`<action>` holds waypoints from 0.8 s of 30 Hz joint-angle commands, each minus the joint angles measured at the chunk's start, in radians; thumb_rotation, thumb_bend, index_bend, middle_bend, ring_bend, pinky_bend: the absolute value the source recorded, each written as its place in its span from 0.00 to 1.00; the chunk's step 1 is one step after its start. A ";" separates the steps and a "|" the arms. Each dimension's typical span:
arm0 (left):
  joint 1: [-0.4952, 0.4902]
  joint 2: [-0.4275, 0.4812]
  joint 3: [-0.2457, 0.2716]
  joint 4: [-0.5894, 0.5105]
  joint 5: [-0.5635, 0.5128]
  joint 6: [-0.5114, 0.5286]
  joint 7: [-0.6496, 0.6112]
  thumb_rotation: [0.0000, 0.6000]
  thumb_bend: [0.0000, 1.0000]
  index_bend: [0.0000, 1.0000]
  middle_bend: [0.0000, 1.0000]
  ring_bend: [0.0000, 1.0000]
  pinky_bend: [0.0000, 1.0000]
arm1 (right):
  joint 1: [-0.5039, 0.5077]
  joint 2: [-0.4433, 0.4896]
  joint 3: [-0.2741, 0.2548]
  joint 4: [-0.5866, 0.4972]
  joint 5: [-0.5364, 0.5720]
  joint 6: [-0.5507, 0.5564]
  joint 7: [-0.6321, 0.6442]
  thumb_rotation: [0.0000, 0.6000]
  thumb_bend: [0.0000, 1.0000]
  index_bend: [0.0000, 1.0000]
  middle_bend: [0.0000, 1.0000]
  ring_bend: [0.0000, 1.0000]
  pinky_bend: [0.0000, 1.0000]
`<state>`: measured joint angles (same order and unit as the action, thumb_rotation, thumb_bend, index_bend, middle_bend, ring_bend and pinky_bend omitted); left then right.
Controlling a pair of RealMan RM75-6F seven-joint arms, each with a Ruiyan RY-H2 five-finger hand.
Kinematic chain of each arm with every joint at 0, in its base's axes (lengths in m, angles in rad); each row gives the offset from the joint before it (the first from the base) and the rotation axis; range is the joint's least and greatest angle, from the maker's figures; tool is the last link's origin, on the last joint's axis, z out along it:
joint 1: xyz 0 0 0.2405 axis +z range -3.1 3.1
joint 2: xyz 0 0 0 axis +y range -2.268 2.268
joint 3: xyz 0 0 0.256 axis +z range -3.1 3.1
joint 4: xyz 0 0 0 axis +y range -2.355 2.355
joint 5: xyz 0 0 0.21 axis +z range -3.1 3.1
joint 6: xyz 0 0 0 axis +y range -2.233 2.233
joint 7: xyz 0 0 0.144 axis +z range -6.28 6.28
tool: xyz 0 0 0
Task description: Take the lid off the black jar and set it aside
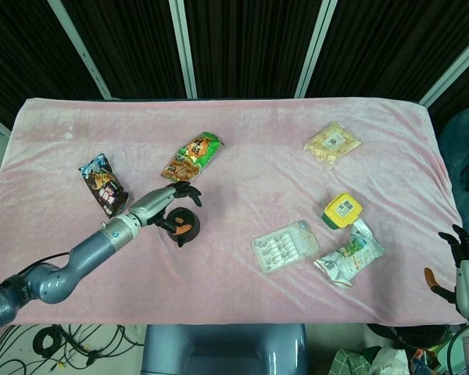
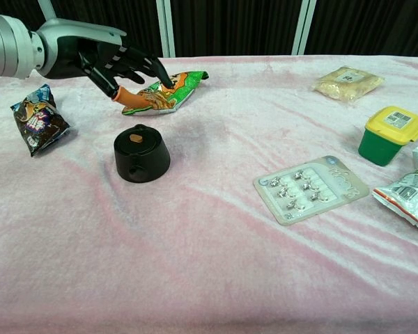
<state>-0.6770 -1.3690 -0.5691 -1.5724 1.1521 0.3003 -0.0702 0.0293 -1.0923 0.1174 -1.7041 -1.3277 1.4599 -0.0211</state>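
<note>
Our left hand [image 2: 101, 59] hovers above the black jar [image 2: 141, 154], fingers spread and grasping nothing; the lid [image 2: 136, 137] sits on the jar, near the green snack bag [image 2: 166, 92]. Our right hand [image 1: 456, 262] rests off the table's edge, fingers apart

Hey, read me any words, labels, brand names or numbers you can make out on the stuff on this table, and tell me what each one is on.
No text is legible.
Green snack bag: large printed characters, too blurred.
Dark snack bag: colourful print, unreadable.
Yellow lid of the green container: white barcode label, too small.
Clear packet: small label, unreadable.
Blister pack: faint embossed marks, unreadable.
Crumpled wrapper: print too blurred.
Black jar: no text.
</note>
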 commanded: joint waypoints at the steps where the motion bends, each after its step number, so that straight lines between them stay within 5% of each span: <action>1: -0.050 -0.034 0.116 0.076 0.064 0.100 0.151 1.00 0.30 0.35 0.17 0.00 0.01 | 0.000 0.000 0.000 0.000 0.000 0.000 0.001 1.00 0.26 0.21 0.08 0.13 0.21; 24: -0.139 -0.089 0.282 0.131 -0.079 0.296 0.415 1.00 0.30 0.44 0.17 0.00 0.01 | 0.001 0.000 0.001 0.001 -0.001 -0.002 0.001 1.00 0.26 0.21 0.08 0.13 0.21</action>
<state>-0.8113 -1.4532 -0.2923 -1.4455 1.0796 0.5908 0.3392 0.0305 -1.0924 0.1180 -1.7028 -1.3289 1.4584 -0.0198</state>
